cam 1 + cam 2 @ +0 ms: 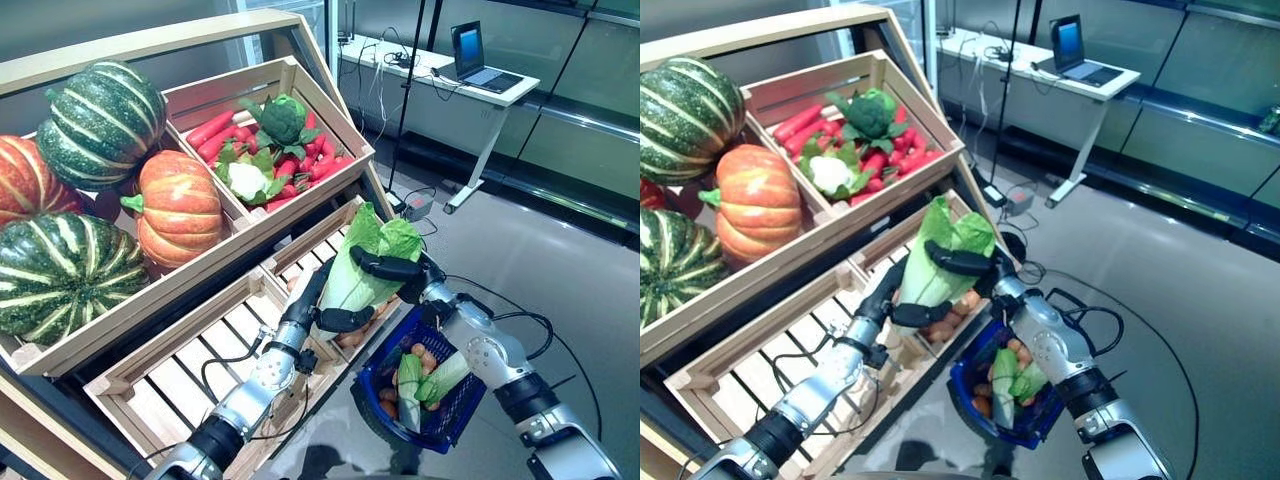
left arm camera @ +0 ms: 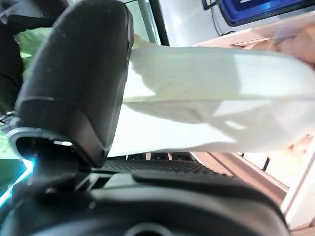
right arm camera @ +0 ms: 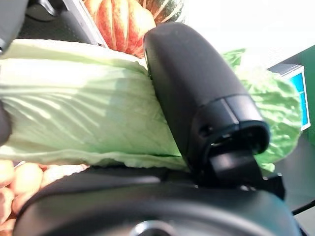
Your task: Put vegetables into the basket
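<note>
The cabbage (image 1: 368, 262) stands nearly upright between both hands, over the front right corner of the lower crate (image 1: 215, 345) of the wooden stand (image 1: 150, 45), its leafy end up and its pale stalk end down. The left hand (image 1: 335, 312) is open around the stalk end — thumb curled under, fingers around the far side, as its own wrist view shows the thumb across the white ribs. The right hand (image 1: 395, 268) is wrapped around the leafy upper part, its thumb lying across the green leaves in the right wrist view.

The blue basket (image 1: 378, 362) stands under the right forearm, below and just to the right of the cabbage, off the stand's front edge. It already holds another leafy green vegetable (image 1: 415, 385) and some small brown potatoes (image 1: 423, 355).

That is the relation that matters: the cabbage's long axis runs up and down, while the basket's mouth lies down and to the right of its stalk end. The right hand is the one gripping the cabbage, so the drop probably falls to it — with the left hand already open. Room in the basket looks tight.
</note>
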You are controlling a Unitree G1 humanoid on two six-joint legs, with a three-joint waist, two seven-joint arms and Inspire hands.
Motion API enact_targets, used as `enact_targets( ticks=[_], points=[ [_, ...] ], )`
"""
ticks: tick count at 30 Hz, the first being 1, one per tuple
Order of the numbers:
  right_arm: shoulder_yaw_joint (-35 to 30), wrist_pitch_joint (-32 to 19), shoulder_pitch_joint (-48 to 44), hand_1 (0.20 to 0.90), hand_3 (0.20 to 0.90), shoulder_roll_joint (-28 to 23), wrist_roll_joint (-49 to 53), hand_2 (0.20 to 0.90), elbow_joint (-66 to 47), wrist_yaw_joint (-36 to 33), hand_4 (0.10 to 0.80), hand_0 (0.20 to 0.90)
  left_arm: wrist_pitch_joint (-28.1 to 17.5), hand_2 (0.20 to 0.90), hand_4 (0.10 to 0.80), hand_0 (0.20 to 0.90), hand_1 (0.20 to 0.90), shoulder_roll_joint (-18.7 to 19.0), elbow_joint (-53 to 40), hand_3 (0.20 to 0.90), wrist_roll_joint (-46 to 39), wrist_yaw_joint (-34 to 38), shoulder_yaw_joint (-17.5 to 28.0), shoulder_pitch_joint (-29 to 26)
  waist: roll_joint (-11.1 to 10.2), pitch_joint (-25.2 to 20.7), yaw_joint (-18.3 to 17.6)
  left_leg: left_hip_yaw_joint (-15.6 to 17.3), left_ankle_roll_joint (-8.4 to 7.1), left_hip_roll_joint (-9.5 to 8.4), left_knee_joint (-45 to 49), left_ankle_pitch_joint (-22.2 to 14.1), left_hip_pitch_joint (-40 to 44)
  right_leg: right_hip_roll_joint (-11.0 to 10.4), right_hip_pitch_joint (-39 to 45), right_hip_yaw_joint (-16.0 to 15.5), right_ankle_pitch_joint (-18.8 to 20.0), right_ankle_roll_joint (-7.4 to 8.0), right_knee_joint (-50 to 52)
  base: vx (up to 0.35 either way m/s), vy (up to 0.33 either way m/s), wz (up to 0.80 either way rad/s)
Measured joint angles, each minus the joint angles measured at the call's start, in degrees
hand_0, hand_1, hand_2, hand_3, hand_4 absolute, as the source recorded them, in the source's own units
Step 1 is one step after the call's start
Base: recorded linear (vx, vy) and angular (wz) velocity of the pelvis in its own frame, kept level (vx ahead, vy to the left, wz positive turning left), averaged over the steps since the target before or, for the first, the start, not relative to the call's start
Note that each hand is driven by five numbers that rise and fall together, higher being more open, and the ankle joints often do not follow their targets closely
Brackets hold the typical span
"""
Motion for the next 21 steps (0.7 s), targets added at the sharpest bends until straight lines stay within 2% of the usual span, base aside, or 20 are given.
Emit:
enact_targets(
  ticks=[6, 11, 14, 17, 18, 21],
  points=[
    [-1.28, -0.83, 1.86, 0.3, 0.3, -0.54, -1.7, 0.3, 0.29, 0.05, 0.4, 0.3, 0.22, 0.9, 0.8, 0.9, 0.9, -2.04, 3.59, 0.9, 0.47, -0.19, 0.0, 0.24, 0.04, 0.03, -0.1, 0.12, 0.04, -0.01, -0.01, -0.04, 0.0, 0.02, -0.07, 0.11, 0.0, 0.01, 0.0, 0.0, 0.0, 0.0],
    [-1.66, -1.47, 3.2, 0.3, 0.3, -1.02, -1.84, 0.3, 0.63, 0.07, 0.4, 0.3, 1.85, 0.9, 0.8, 0.9, 0.9, -2.27, 6.2, 0.9, 0.71, -0.16, 0.03, 1.6, 0.14, 0.1, -1.01, 0.16, 0.07, 0.01, -0.02, -0.07, -0.06, 0.01, -0.13, 0.15, 0.0, 0.01, -0.01, 0.0, 0.0, 0.0],
    [-1.97, -2.28, 3.27, 0.3, 0.3, -2.2, -1.84, 0.3, 0.63, 0.07, 0.4, 0.3, 5.35, 0.9, 0.8, 0.9, 0.9, -2.31, 10.82, 0.9, 0.7, -0.06, 1.01, 1.89, 0.36, 0.25, -1.49, 0.21, 0.07, 0.04, -0.02, -0.08, -0.04, 0.03, -0.15, 0.21, 0.0, 0.02, -0.02, 0.0, 0.0, 0.0],
    [-4.27, -2.65, 3.38, 0.3, 0.3, -4.38, -3.58, 0.3, 0.63, 0.07, 0.4, 0.3, 9.83, 0.9, 0.8, 0.9, 0.9, -2.24, 15.9, 0.9, 1.12, 1.97, 5.25, 2.6, 0.49, 0.36, -1.66, 0.38, 0.07, 0.12, -0.02, -0.08, -0.08, 0.12, -0.32, 0.37, 0.0, 0.02, -0.03, -0.002, 0.0, -0.01],
    [-5.58, -2.73, 3.59, 0.3, 0.3, -6.13, -3.95, 0.3, 0.63, 0.07, 0.4, 0.3, 11.45, 0.9, 0.8, 0.9, 0.9, -1.83, 17.45, 0.9, 1.11, 3.29, 8.5, 3.4, 0.47, 0.37, -1.6, 0.51, 0.06, 0.17, -0.03, -0.07, -0.15, 0.17, -0.47, 0.46, 0.01, 0.01, -0.03, -0.005, 0.001, -0.04],
    [-9.07, -3.96, 4.44, 0.3, 0.3, -8.84, -3.94, 0.3, 1.17, 0.05, 0.4, 0.3, 13.22, 0.9, 0.8, 0.9, 0.9, 0.65, 18.38, 0.9, 1.1, 5.91, 13.22, 5.84, 0.47, 0.38, -1.51, 0.56, 0.05, 0.2, -0.03, -0.07, -0.29, 0.23, -0.69, 0.49, 0.01, 0.0, -0.02, -0.003, 0.0, -0.01]
  ],
)
